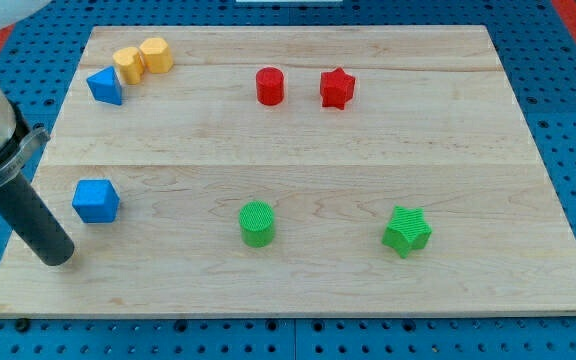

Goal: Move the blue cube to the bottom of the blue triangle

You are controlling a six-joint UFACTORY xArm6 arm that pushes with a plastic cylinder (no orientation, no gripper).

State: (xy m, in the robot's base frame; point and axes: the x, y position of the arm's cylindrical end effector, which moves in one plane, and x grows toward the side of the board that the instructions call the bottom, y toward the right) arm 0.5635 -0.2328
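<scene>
The blue cube (pixel 95 200) sits on the wooden board near the view's left edge, in the lower half. The blue triangle (pixel 105 86) lies at the view's upper left, well above the cube. My tip (pixel 59 258) rests on the board just below and to the left of the blue cube, a small gap apart from it. The dark rod slants up to the left from the tip toward the arm.
Two yellow blocks (pixel 143 58) sit touching each other right of the blue triangle. A red cylinder (pixel 270 86) and a red star (pixel 336 88) lie at top centre. A green cylinder (pixel 257 223) and a green star (pixel 407 231) lie in the lower half.
</scene>
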